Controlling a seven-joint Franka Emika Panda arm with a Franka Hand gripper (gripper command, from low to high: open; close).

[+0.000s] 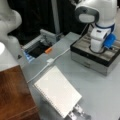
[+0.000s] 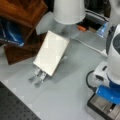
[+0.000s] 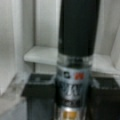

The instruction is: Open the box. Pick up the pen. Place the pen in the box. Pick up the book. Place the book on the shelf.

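In the wrist view my gripper (image 3: pixel 72 100) is shut on the pen (image 3: pixel 75 37), a black barrel with a silvery lower section, between two black fingers (image 3: pixel 37 95). Pale beige compartment walls of the box (image 3: pixel 45 53) surround it. In both front views the arm's wrist reaches down into the open box (image 1: pixel 87 60) (image 2: pixel 100 106), which hides the gripper. The white spiral book (image 1: pixel 57 91) (image 2: pixel 51 55) lies tilted on a metal stand (image 1: pixel 78 112) (image 2: pixel 37 76). The reddish-brown shelf (image 1: pixel 15 95) (image 2: pixel 22 10) stands beside the book.
A white cable (image 1: pixel 50 62) runs across the grey table between book and box. An orange item (image 1: pixel 48 50) lies by a dark recess at the back. A second white robot arm (image 1: pixel 7 30) stands near the shelf.
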